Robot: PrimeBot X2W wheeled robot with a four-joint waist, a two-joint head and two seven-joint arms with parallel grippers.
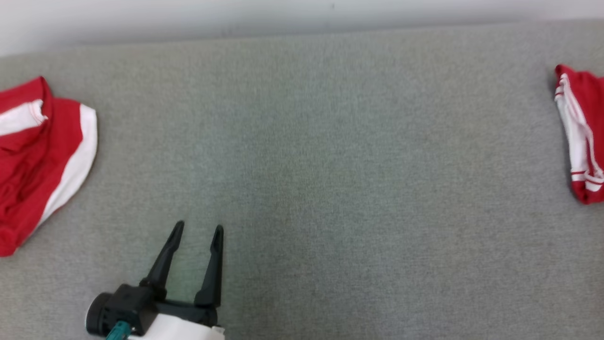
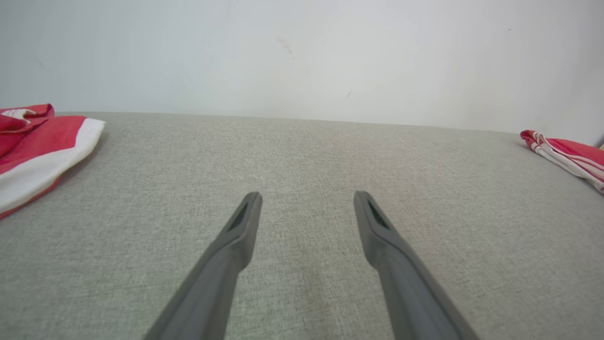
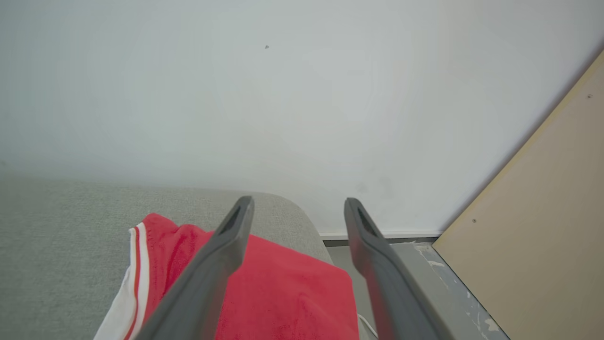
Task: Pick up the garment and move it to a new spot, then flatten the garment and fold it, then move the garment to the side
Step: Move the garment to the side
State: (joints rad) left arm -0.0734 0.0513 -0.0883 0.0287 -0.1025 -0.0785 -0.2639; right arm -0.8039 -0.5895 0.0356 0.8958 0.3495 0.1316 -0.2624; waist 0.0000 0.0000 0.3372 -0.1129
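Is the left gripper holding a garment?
No, the left gripper stands open over grey cushion, clear of the left red garment and the right red garment.

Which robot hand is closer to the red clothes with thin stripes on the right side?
Right. The right gripper is over the striped garment; the left gripper is far away across the grey surface.

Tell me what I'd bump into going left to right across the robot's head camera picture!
crumpled red-and-white cloth garment → left gripper, two dark fingers apart → red cloth garment with white stripes at the right edge
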